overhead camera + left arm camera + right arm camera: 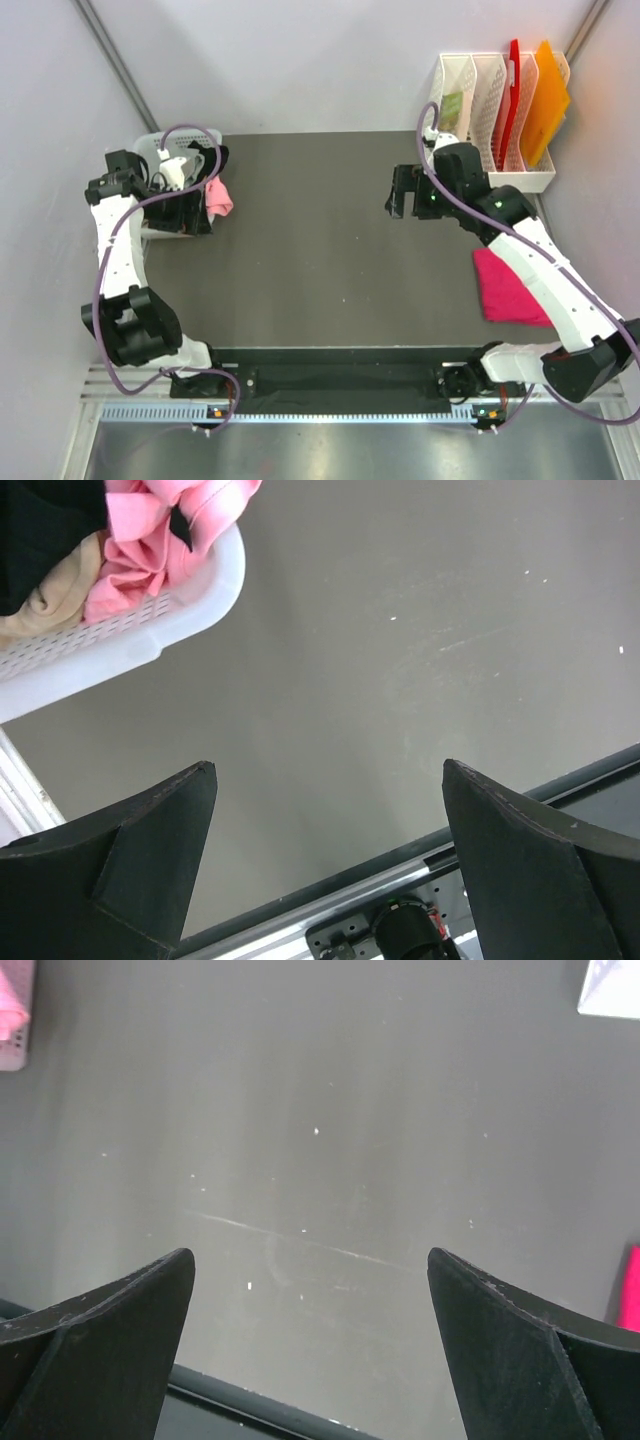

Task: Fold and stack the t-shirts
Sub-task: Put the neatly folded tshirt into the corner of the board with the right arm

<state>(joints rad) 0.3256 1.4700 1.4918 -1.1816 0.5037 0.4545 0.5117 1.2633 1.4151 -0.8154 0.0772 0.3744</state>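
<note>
Several crumpled t-shirts [140, 540], pink and black, fill the white basket [190, 605].

Right-edge t-shirt [508, 290]: crimson-red
Basket t-shirt [150, 540]: light pink
Upper-left basket garment [40, 520]: black
Mesh basket [130, 630]: white
Table [310, 250]: plain dark grey
Left folder [512, 85]: red
Right folder [550, 100]: orange

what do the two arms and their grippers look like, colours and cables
The left arm and right arm both have white links with bulky black joints. A thin purple cable loops loosely along each. The left gripper and right gripper each have two matte black, wedge-shaped fingers tapering to points.
</note>
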